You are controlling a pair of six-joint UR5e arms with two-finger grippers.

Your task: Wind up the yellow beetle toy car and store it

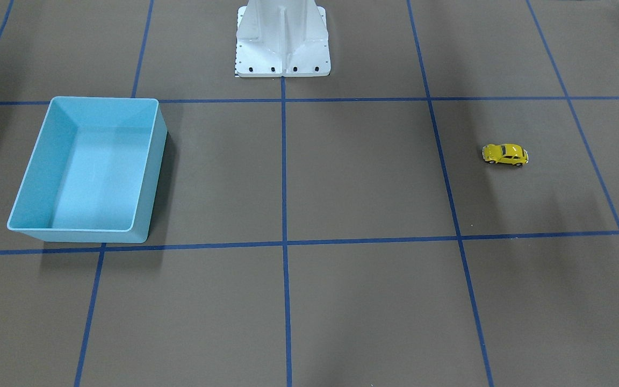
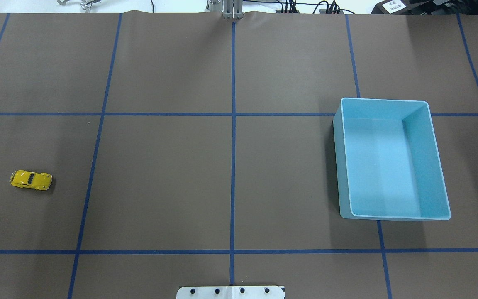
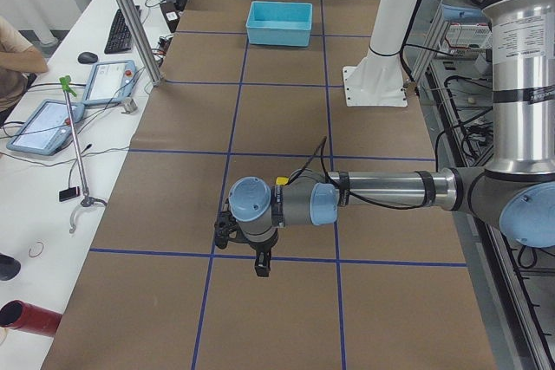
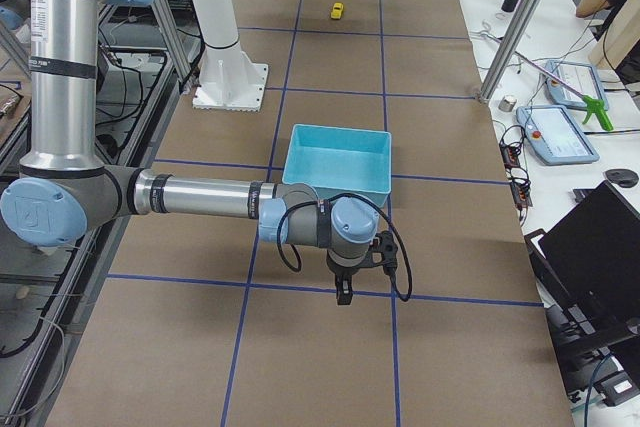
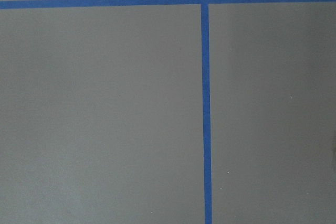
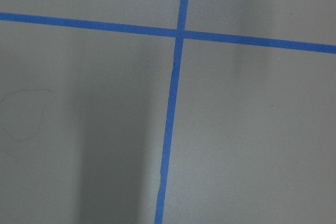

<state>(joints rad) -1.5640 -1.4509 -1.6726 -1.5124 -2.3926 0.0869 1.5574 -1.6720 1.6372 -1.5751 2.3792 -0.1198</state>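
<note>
The yellow beetle toy car (image 2: 30, 180) stands on its wheels on the brown mat on my left side, also seen in the front-facing view (image 1: 505, 154) and far off in the right side view (image 4: 337, 10). The light-blue bin (image 2: 388, 166) stands open and empty on my right side (image 1: 94, 183). My left gripper (image 3: 260, 268) shows only in the left side view, hanging over the mat near the car; I cannot tell if it is open. My right gripper (image 4: 344, 297) shows only in the right side view, just beside the bin (image 4: 338, 162); I cannot tell its state.
The robot's white base pillar (image 1: 282, 37) stands at the table's middle edge. Blue tape lines (image 2: 233, 137) divide the brown mat into squares. Both wrist views show only mat and tape. Operators' tablets (image 3: 43, 123) lie on a side desk.
</note>
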